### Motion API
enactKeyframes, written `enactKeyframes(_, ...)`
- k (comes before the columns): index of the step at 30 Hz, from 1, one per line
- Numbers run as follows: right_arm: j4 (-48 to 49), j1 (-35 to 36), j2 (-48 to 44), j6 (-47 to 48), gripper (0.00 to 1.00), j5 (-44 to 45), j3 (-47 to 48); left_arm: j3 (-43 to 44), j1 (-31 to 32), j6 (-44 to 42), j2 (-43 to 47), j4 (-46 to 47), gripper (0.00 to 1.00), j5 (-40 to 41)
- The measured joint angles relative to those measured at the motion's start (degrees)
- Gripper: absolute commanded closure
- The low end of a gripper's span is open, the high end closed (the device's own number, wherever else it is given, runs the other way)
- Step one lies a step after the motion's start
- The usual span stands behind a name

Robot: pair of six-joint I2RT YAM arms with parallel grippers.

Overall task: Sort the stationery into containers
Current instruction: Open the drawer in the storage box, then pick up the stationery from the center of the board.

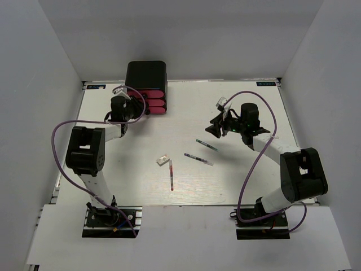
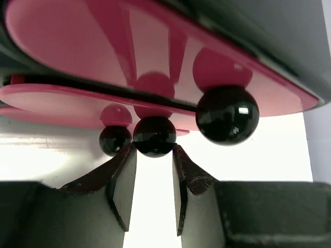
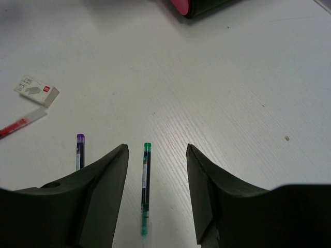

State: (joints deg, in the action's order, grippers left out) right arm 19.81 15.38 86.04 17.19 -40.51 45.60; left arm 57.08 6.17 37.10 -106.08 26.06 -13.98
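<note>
Black and glossy, the middle knob of the pink drawers is pinched by the left fingers, so pull straight and level, while the right fingers hang wide astride the green pen on the tabletop.

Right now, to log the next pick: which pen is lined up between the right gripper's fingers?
The green-tipped pen, lying in the gap of the open right gripper. The purple-tipped pen lies outside that gap; the red pen is farther off.
</note>
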Motion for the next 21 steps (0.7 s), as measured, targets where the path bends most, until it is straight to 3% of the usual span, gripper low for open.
enactKeyframes(12,0.02,0.00,0.00,0.02,0.45,-0.07,0.00,-12.39,0.44,1.86,8.39,2.19,0.78,-0.15)
enactKeyframes(15,-0.31,0.02,0.00,1.55,0.45,-0.61,0.00,-13.92,0.44,1.92,9.77,1.49,0.64,-0.24)
enactKeyframes(17,-0.90,0.04,0.00,2.93,0.45,-1.38,0.00,-14.12,0.44,1.44,10.36,0.96,0.47,-0.26)
enactKeyframes(21,-3.34,0.13,0.00,5.68,0.45,-2.54,0.13,-14.38,0.44,1.66,12.11,0.28,0.32,-0.39)
